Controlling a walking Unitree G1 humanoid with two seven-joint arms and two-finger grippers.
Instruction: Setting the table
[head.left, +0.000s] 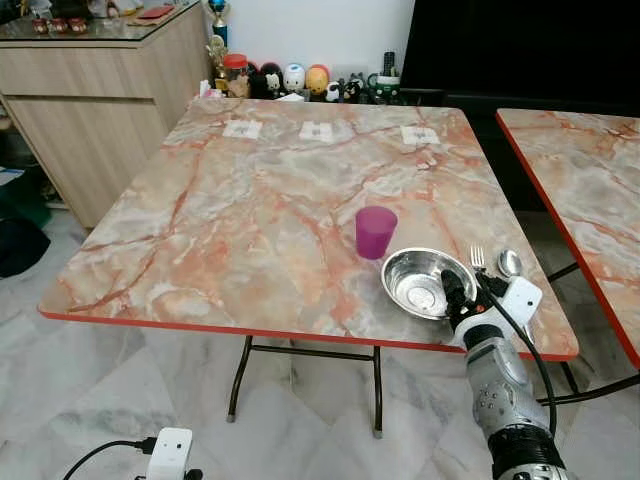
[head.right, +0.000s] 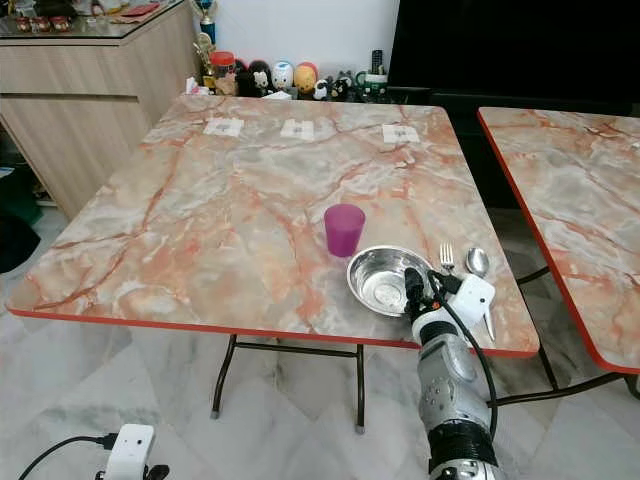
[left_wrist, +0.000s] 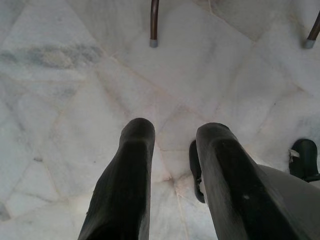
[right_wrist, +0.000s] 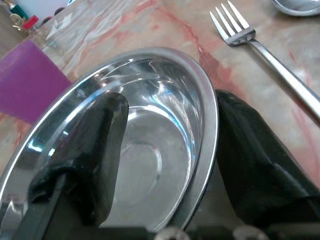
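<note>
A steel bowl (head.left: 420, 285) sits near the front right edge of the marble table (head.left: 230, 210). My right gripper (head.left: 465, 290) is open and straddles the bowl's near rim. In the right wrist view one finger (right_wrist: 95, 145) lies inside the bowl (right_wrist: 150, 150) and the other finger (right_wrist: 250, 155) rests outside it. A purple cup (head.left: 375, 232) stands upright just behind and left of the bowl. To the bowl's right lie a fork (head.left: 478, 258) and a spoon (head.left: 510, 263). My left gripper (left_wrist: 172, 135) hangs open over the floor.
A second marble table (head.left: 590, 180) stands to the right across a narrow gap. A wooden cabinet (head.left: 90, 90) is at the back left. Figurines (head.left: 300, 78) line the wall behind the table. Three white napkins (head.left: 316, 131) lie along the far edge. Table legs (left_wrist: 154, 22) stand on the tiled floor.
</note>
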